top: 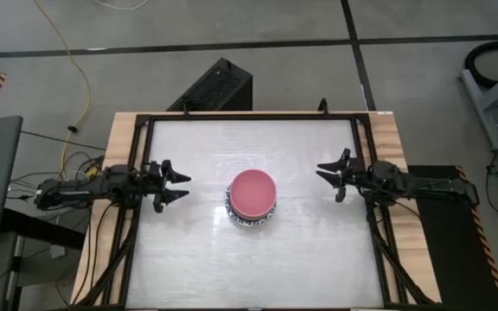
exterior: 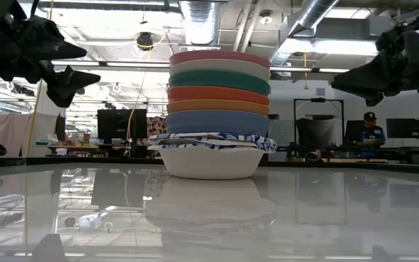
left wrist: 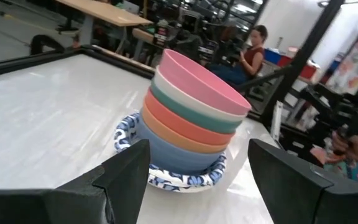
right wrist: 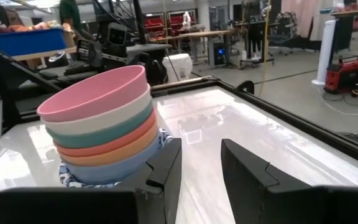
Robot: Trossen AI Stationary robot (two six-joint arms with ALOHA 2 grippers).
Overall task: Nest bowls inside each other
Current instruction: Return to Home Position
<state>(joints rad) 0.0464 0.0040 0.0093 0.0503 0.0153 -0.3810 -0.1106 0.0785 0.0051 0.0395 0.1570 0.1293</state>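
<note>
high view: stack of bowls (top: 251, 200) sits near the middle of the white table (top: 188, 268). the pink bowl (top: 253, 190) is on top, and a blue-patterned rim (top: 232, 210) peeks out beneath it. left gripper (top: 185, 187) is well apart from the stack on one side, fingers spread, nothing between them. right gripper (top: 325, 177) is well apart on the opposite side, also spread and empty. both point toward the stack.

low view: stack stands upright. from the top: pink, cream bowl (exterior: 220, 69), green bowl (exterior: 220, 81), red bowl (exterior: 219, 94), orange bowl (exterior: 219, 107), blue bowl (exterior: 217, 122), then patterned rims, and a white bowl (exterior: 209, 163) touching the table. the number of patterned bowls under the blue one is hard to count; looks like more than one. a gripper hangs on each side of the stack, off the table and level with the upper bowls. a person (exterior: 369, 129) stands far behind the stack.

left wrist view: own fingers (left wrist: 123, 177) are wide apart, with the stack beyond the gap, untouched. a seated person (left wrist: 255, 53) is behind the stack.

right wrist view: own fingers (right wrist: 247, 171) are parted and hold nothing. the stack is beyond them, nested evenly, pink rim uppermost.
</note>
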